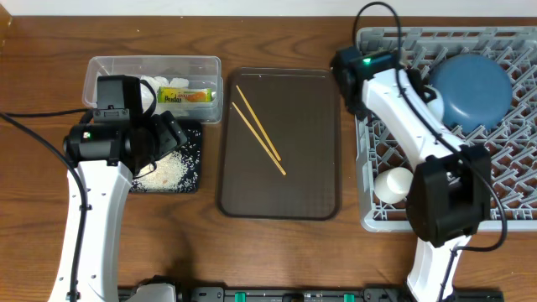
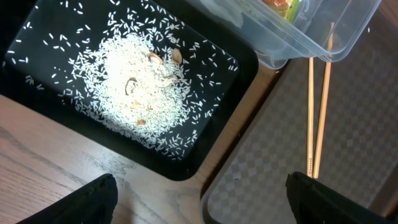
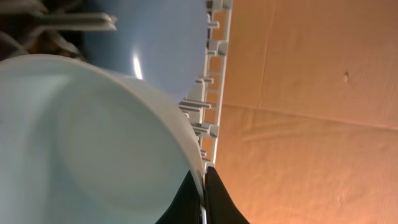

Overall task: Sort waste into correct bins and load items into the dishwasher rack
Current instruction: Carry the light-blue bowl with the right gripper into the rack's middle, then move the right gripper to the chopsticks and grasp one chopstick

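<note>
1. Chopsticks (image 1: pixel 258 132), overhead: the pair lies loose on the brown serving tray (image 1: pixel 310 168), long axis running 11 to 5 o'clock. They sit at 3 o'clock from the left gripper (image 1: pixel 168 130), which hangs over the black tray (image 1: pixel 191 134) holding rice (image 1: pixel 164 172). The clear tub (image 1: pixel 210 63) at 12 o'clock of that tray holds napkins (image 1: pixel 155 84) and a wrapper (image 1: pixel 186 95). The right arm (image 1: pixel 394 101) is over the rack (image 1: pixel 503 193), beside the white bowl (image 1: pixel 393 183). A blue dish (image 1: pixel 470 88) sits in the rack at 3 o'clock of that bowl; plate or bowl, can't tell. Judgement: the left arm is nearer the sticks and free.

2. Left wrist: the left gripper (image 2: pixel 211 199) is spread wide with nothing in it. The chopsticks (image 2: pixel 317 112) are at 2 o'clock of it and run near 12 to 6. They lie side by side, almost touching, on the serving tray (image 2: pixel 280 180). The rice (image 2: pixel 137 87) is heaped in the black tray (image 2: pixel 236 62), and the tub (image 2: pixel 311 46) corner overhangs it. Judgement: a pickup needs the jaws set across the sticks.

3. Right wrist: the right gripper (image 3: pixel 203 193) is pinched closed on the rim of the white bowl (image 3: pixel 93 143). The blue dish (image 3: pixel 161 43) is behind at 12 o'clock, and the rack (image 3: pixel 211 93) edge is just beside the rim. The tabletop (image 3: pixel 311 124) is at 3 o'clock.
</note>
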Robot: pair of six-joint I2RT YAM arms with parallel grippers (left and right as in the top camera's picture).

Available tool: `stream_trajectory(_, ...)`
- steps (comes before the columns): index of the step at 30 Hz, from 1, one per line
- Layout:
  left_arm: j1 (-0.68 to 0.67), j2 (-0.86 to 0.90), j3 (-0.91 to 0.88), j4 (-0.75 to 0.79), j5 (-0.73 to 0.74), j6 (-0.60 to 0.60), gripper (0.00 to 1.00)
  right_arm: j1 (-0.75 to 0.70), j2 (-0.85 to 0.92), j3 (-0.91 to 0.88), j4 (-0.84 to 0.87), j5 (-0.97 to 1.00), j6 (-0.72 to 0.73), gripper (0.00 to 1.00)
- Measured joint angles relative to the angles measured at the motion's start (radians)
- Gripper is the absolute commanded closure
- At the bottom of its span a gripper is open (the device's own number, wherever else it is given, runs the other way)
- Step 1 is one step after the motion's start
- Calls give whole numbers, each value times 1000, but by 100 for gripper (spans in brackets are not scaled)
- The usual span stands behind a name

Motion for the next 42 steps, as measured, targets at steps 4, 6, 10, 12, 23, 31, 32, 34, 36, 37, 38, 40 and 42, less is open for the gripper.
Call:
stream_trajectory(4, 0, 0, 0, 0, 0, 0, 11, 43, 16, 0, 2, 7, -2, 99)
stream_trajectory(6, 0, 0, 0, 0, 0, 0, 11, 61, 16, 0, 0, -2, -3, 93)
stream_trajectory(10, 0, 0, 0, 0, 0, 0, 11, 84, 16, 0, 10, -64, -4, 52)
stream_trajectory(12, 0, 0, 0, 0, 0, 0, 11, 94, 19, 0, 10, -94, -8, 45)
stream_trajectory(23, 0, 0, 0, 0, 0, 0, 11, 152, 24, 31, -25, -214, -10, 14)
stream_trajectory(31, 0, 0, 0, 0, 0, 0, 11, 153, 23, 305, -29, -552, -10, 6)
stream_trajectory(32, 0, 0, 0, 0, 0, 0, 11, 153, 22, 338, 2, -632, -10, 8)
stream_trajectory(34, 0, 0, 0, 0, 0, 0, 11, 152, 14, 362, 104, -804, -15, 13)
stream_trajectory(36, 0, 0, 0, 0, 0, 0, 11, 156, 11, 361, 214, -967, -26, 17)
stream_trajectory(37, 0, 0, 0, -1, 0, 0, 11, 158, 12, 359, 253, -1012, -25, 19)
stream_trajectory(38, 0, 0, 0, 0, 0, 0, 11, 163, 13, 348, 303, -1059, -27, 20)
stream_trajectory(40, 0, 0, 0, -1, 0, 0, 11, 174, 14, 319, 375, -1126, -28, 24)
stream_trajectory(42, 0, 0, 0, 0, 0, 0, 11, 193, 27, 288, 423, -1171, -30, 29)
